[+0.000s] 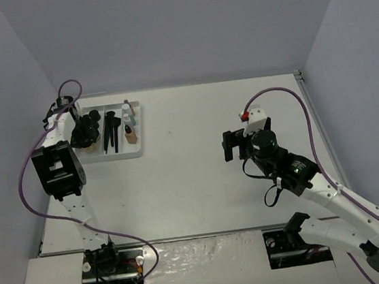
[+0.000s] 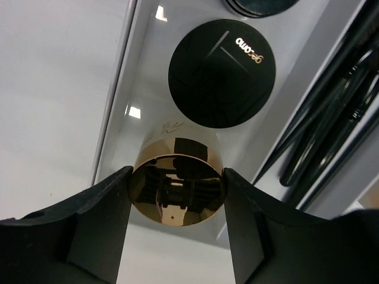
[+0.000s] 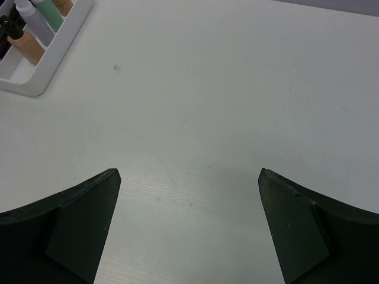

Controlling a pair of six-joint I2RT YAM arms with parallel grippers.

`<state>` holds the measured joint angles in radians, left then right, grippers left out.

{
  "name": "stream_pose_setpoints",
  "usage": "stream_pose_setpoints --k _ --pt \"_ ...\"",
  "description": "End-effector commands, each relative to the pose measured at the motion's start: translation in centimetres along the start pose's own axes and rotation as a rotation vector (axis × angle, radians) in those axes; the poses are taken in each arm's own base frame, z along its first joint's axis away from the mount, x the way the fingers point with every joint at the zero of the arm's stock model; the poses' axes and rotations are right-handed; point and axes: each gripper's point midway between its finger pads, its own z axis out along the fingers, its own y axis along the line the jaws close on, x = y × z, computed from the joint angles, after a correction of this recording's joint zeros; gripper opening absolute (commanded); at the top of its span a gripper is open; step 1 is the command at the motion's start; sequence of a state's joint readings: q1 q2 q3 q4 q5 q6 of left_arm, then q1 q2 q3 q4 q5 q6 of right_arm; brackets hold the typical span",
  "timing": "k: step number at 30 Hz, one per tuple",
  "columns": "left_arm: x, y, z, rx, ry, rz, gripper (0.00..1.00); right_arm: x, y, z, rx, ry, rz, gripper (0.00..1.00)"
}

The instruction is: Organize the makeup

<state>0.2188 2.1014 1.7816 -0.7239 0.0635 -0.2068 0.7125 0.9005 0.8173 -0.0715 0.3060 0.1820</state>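
You had the left gripper [image 2: 177, 175] clenched on the shiny tan-gold round compact [image 2: 177, 188], low over the leftmost compartment of the white plastic tray [image 2: 117, 89], just beside the round black jar [image 2: 222, 74]. I judged this the placing step. Next you needed to settle it flat and let go without nudging the jar. Your right gripper [image 3: 189, 171] hung wide open over the white table [image 3: 237, 89], holding nothing.

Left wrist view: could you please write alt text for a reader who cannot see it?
The left gripper holds a round gold compact over the outer compartment of a white tray. A round black jar lies just beyond it, and black brushes lie in the neighbouring compartment.
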Motion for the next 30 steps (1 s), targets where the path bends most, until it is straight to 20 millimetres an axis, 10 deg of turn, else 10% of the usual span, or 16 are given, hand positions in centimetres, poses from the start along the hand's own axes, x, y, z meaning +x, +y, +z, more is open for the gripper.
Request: stream_pose_setpoints --k 1,8,18,25,30 --pt "-5.2 -0.3 -2.8 0.021 -0.164 0.019 0.0 -2.6 0.1 0.4 0.003 -0.069 0.021 1.0" --pt "-2.5 0.5 -0.9 -0.017 -0.111 -0.007 0.01 -3.6 0.1 1.1 0.009 -0.083 0.015 1.0" --pt "-3.1 0.6 -2.9 -0.021 -0.145 -0.01 0.64 -5.5 0.3 1.0 -0.005 -0.124 0.021 1.0" --pt "-4.9 0.4 -9.1 -0.002 -0.248 -0.009 0.91 -8.4 1.0 0.1 -0.034 -0.174 0.043 1.0" --pt "-5.0 0.0 -18.4 0.05 -0.4 0.006 0.95 -10.9 -0.2 -1.6 0.012 -0.212 0.062 1.0"
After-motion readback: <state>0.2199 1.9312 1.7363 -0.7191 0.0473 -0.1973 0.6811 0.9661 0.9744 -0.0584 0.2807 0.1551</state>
